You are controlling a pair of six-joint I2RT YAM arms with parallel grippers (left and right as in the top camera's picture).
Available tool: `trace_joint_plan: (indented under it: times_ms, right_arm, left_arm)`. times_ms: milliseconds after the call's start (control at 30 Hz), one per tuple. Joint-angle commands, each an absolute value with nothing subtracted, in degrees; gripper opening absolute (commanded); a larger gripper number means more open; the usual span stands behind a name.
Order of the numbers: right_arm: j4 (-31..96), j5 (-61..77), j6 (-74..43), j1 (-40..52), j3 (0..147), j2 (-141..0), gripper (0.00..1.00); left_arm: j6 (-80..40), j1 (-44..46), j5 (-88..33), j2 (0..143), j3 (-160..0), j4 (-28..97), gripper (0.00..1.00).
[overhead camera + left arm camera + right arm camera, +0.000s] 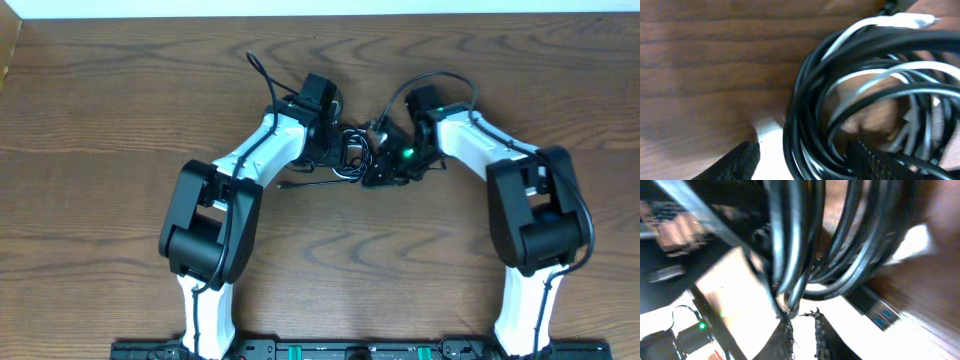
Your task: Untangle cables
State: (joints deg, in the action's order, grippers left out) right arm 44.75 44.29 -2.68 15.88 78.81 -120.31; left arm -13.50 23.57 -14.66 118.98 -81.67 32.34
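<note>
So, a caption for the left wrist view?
Coiled black and white cables on the table, left gripper open over them.

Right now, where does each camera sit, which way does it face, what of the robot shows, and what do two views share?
Overhead: above the brown wooden table, facing down; both white-and-black arms.
Left wrist: on that arm, facing the tangled black and white cables; its open fingers.
Right wrist: on that arm, facing the cables; its closed fingers.
Shared: all show the cables.

Both arms inward; left gripper point(805, 162) wide, right gripper point(803, 332) tight on cables point(790, 255).
</note>
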Motion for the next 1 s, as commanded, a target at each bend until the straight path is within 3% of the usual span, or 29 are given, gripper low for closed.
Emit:
trace_joint_plan:
  times_ms: [0, 133, 333, 467, 600, 967]
  right_arm:
    - [44.56, 43.97, 0.97, 13.37, 80.58, -114.59, 0.16]
    - [43.00, 43.64, 0.95, 13.23, 80.58, -113.80, 0.11]
    - [41.23, 39.16, 0.91, 16.27, 80.55, -114.91, 0.11]
    - [41.17, 32.29, 0.93, 18.92, 80.55, -114.93, 0.13]
    - [37.30, 27.77, 0.93, 22.28, 80.55, -114.93, 0.15]
    - [39.07, 22.63, -0.21, 24.27, 80.53, -115.59, 0.18]
  left_arm:
    - [-12.80, 23.55, -14.55, 121.47, -81.06, 31.92, 0.62]
    - [-12.82, 23.53, -14.55, 121.64, -81.06, 31.88, 0.55]
    - [-12.82, 23.55, -14.55, 121.64, -81.06, 31.99, 0.42]
    - [-12.80, 23.53, -14.52, 121.64, -81.06, 31.99, 0.41]
    - [-12.80, 23.55, -14.55, 121.64, -81.06, 31.88, 0.27]
    - [-12.78, 23.53, -15.00, 121.64, -81.08, 31.97, 0.27]
